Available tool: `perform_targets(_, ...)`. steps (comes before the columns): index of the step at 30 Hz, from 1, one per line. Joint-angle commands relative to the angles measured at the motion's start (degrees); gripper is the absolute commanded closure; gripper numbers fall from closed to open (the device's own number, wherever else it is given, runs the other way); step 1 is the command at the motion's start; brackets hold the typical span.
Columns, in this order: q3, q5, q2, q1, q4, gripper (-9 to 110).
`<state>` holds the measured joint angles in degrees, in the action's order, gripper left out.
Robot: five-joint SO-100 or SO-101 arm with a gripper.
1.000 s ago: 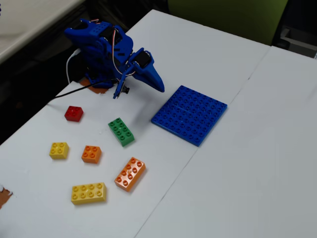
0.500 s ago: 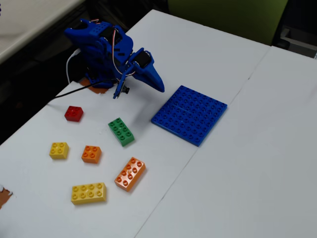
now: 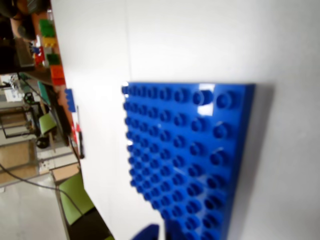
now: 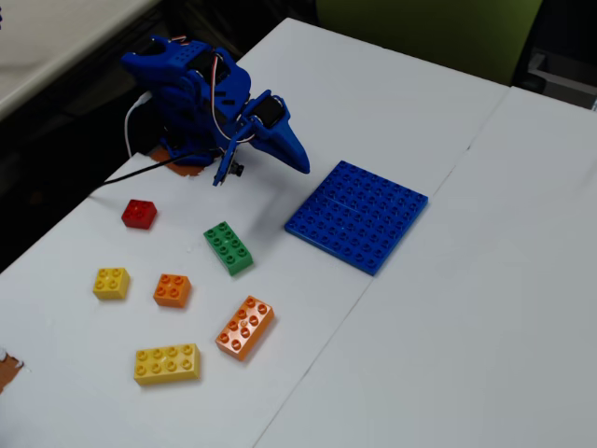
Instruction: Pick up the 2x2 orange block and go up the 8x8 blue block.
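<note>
The 2x2 orange block lies on the white table at the lower left of the fixed view, between a yellow 2x2 brick and an orange 2x4 brick. The 8x8 blue block lies flat at mid-table and fills the wrist view. My gripper hangs folded near the arm's base, above the table just left of the blue block and far from the orange block. It looks shut and holds nothing. Only a blue fingertip shows at the bottom edge of the wrist view.
A red 2x2 brick, a green 2x4 brick and a yellow 2x4 brick lie on the left half of the table. A seam between two tabletops runs past the blue block. Green chairs stand beyond the table edge.
</note>
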<state>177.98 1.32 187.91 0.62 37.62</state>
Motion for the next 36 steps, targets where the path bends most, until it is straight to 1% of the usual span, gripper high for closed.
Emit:
perform_targets(1,2.37,-0.44,2.37,0.09,0.09,101)
perform_targets(10,2.37,-0.53,2.37,0.09,0.09,101)
perform_targets(13,1.32,-1.14,1.67,1.14,-1.93,101)
perform_targets(18,-7.12,-7.21,-4.31,2.72,-5.71,101)
perform_targets(22,-19.34,-11.69,-14.68,4.13,-4.48,97)
perform_targets(23,-22.32,-12.57,-17.58,4.48,-3.87,99)
perform_targets(24,-25.49,-14.59,-20.3,4.66,-3.34,101)
perform_targets(31,-47.2,-30.23,-38.67,6.94,6.15,101)
perform_targets(36,-59.85,-50.19,-49.31,8.96,16.96,101)
